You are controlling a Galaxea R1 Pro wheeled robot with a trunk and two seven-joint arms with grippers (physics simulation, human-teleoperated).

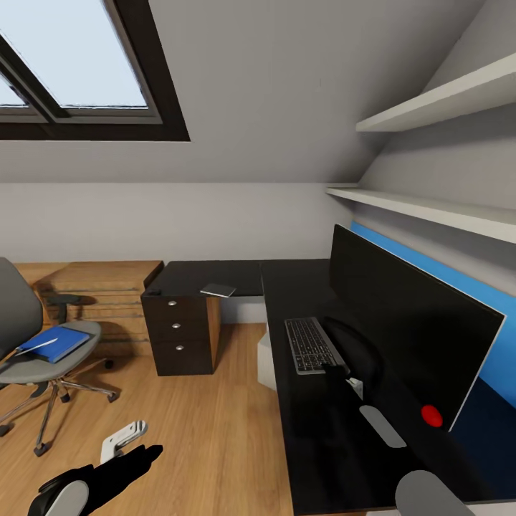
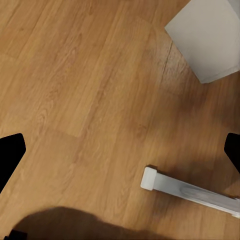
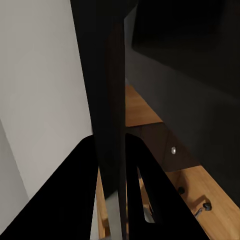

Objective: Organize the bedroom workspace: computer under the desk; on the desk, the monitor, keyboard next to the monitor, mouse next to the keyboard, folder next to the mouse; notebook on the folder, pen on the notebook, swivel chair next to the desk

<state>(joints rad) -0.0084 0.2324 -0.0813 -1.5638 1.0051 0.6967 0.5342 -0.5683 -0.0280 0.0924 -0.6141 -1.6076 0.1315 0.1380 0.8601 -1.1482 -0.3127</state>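
sloped grey ceiling, skylight (image 1: 79,64), wood floor (image 1: 208,430), two white shelves (image 1: 430,208), perhaps a low wooden cabinet (image 1: 93,283).

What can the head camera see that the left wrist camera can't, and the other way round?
Head view: the wide black flat monitor and silver-framed black-keyed keyboard on the long black desk, plus the bright blue flat folder on the grey padded swivel chair. Left wrist view: a close-up white bar and a pale grey box corner. Both: the light brown wooden plank floor.
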